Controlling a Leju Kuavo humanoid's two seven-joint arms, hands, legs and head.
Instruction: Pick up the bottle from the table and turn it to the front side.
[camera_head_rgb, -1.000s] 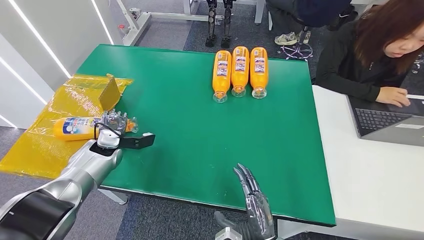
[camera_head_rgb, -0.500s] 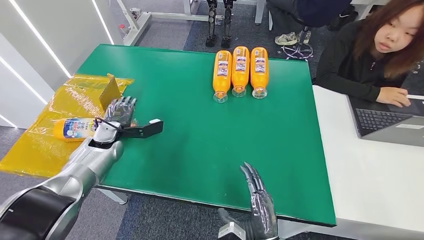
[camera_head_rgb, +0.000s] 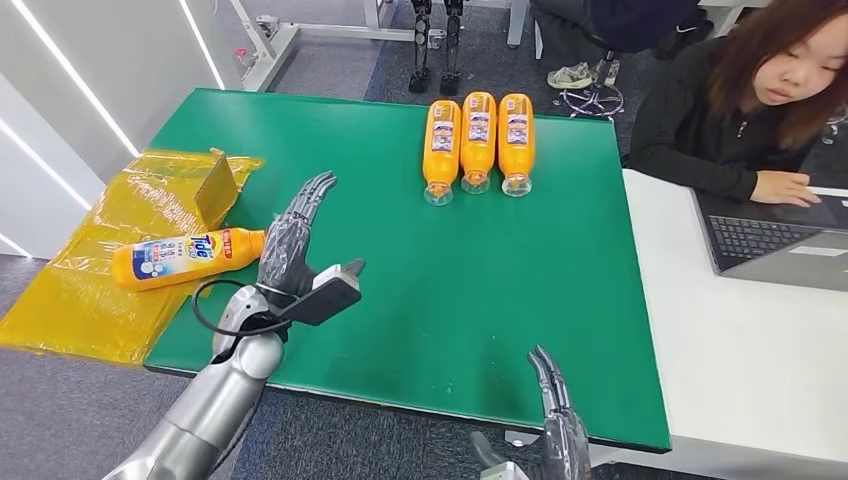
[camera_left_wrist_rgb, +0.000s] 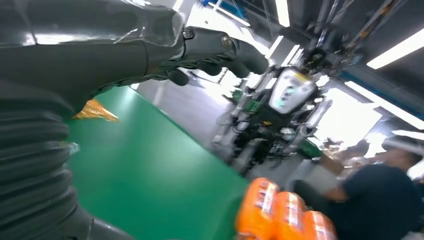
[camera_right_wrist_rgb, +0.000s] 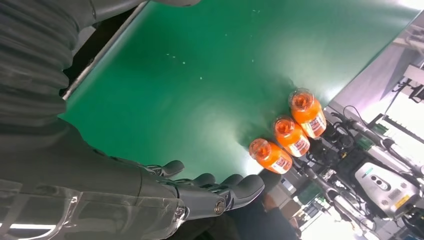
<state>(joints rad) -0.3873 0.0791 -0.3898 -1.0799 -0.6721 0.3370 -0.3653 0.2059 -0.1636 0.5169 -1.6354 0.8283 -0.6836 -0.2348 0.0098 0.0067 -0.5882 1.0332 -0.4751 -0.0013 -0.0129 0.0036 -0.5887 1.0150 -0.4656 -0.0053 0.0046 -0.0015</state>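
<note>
The left hand (camera_head_rgb: 292, 243) has let go and lifted just beside the bottle (camera_head_rgb: 188, 257) — fingers spread, empty — leaving it label-up, apparently turned; the right hand (camera_head_rgb: 558, 420) hangs open.

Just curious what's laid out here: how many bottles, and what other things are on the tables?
Orange bottles in a row: 3
Orange bottle lying on the yellow sheet: 1
Yellow sheet: 1
Laptop: 1
Total: 6
</note>
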